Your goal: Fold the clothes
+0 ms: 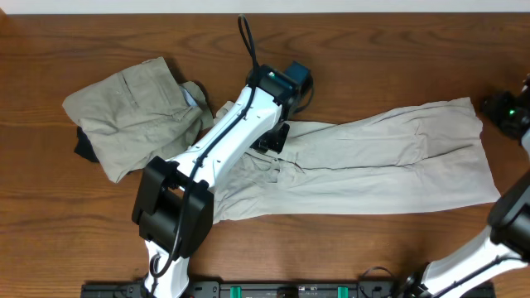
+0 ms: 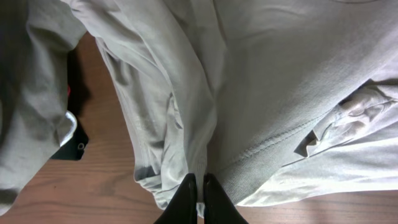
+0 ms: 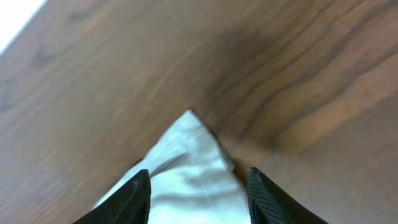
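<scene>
The clothes are two garments. A long, pale cream one [image 1: 381, 161] lies spread across the middle and right of the table. A khaki-tan one [image 1: 132, 116] lies bunched at the back left. My left gripper [image 2: 199, 186] is shut on a fold at the pale garment's [image 2: 280, 74] waist end, and cloth shows between its fingertips. My right gripper [image 3: 199, 182] is open at the far right. Its fingers stand on either side of a corner of the pale cloth [image 3: 193, 168], which lies flat on the wood.
A dark item [image 1: 85, 149] pokes out from under the khaki garment's left side. The left arm [image 1: 224, 141] reaches diagonally over the pale garment's left end. The right arm's forearm is at the right edge. Bare wooden table [image 1: 373, 50] lies behind the clothes.
</scene>
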Robot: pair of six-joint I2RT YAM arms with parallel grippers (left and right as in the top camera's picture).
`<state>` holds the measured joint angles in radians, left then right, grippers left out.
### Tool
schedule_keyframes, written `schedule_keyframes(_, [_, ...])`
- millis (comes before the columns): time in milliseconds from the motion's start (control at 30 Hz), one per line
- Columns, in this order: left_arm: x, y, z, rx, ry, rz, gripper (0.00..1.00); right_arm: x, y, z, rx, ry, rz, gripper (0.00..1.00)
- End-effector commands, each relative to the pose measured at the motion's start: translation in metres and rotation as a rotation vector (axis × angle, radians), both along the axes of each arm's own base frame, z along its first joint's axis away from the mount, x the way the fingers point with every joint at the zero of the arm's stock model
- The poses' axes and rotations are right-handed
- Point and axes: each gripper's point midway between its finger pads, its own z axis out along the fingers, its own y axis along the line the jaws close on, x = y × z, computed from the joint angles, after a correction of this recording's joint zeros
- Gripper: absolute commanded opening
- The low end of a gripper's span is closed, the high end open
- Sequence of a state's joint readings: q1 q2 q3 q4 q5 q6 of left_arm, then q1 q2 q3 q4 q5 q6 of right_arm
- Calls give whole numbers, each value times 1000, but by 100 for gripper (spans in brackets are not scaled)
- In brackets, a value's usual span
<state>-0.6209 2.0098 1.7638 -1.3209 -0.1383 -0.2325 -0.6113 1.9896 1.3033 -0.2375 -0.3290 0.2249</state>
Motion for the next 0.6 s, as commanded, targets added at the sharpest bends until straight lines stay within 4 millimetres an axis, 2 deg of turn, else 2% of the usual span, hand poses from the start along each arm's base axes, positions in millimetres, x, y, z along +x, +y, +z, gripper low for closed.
schedule_keyframes(0, [4,1,-1,10,-9,7,7,9,-3,-21,14,-6,14,49])
schedule_keyframes(167, [5,1,-2,6,-13,8,7,23,0,-39,61,-52,10,48])
schedule_keyframes(400, [5,0,-2,4,-16,8,7,34,21,-51,76,-39,40,45])
schedule_keyframes(533, [5,0,-2,4,-16,7,7,36,26,-52,77,-36,48,32])
schedule_keyframes(567, [5,0,-2,4,-16,8,7,36,27,-53,86,-32,40,23])
